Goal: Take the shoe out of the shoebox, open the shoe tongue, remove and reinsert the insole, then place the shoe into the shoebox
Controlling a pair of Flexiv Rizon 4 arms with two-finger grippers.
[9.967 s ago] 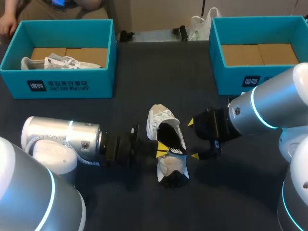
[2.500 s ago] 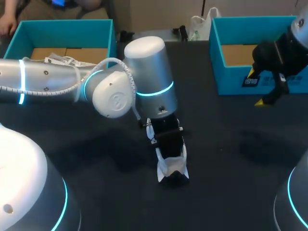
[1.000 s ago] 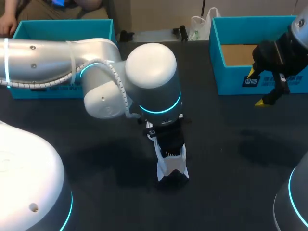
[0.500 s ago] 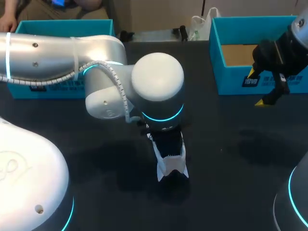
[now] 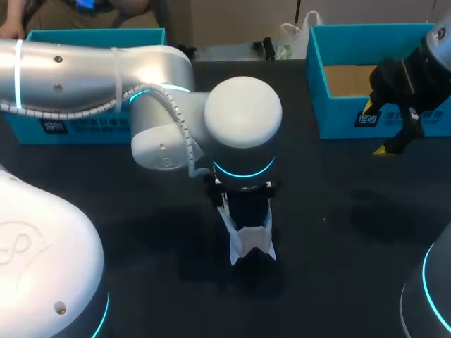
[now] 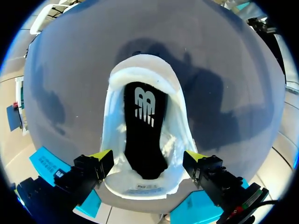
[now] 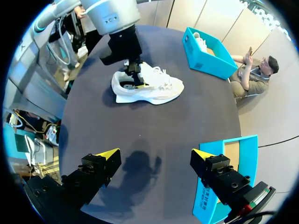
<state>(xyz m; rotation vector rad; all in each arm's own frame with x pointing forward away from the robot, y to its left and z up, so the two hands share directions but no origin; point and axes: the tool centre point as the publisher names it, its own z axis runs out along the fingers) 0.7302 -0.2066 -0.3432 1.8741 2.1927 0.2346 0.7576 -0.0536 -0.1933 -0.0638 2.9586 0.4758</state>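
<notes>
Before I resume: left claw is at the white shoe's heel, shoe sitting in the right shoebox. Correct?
No: the left claw is at the white shoe's tongue, not its heel, and the shoe lies on the table, outside the right shoebox; the right wrist view shows it.

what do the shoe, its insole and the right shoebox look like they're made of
Shoe: white fabric or mesh upper, matte, with laces; the sole looks like foam or rubber.
Insole: black and matte, likely fabric-topped foam, with a white printed mark.
Right shoebox: cardboard, it seems, teal on the walls with a plain brown board floor.
</notes>
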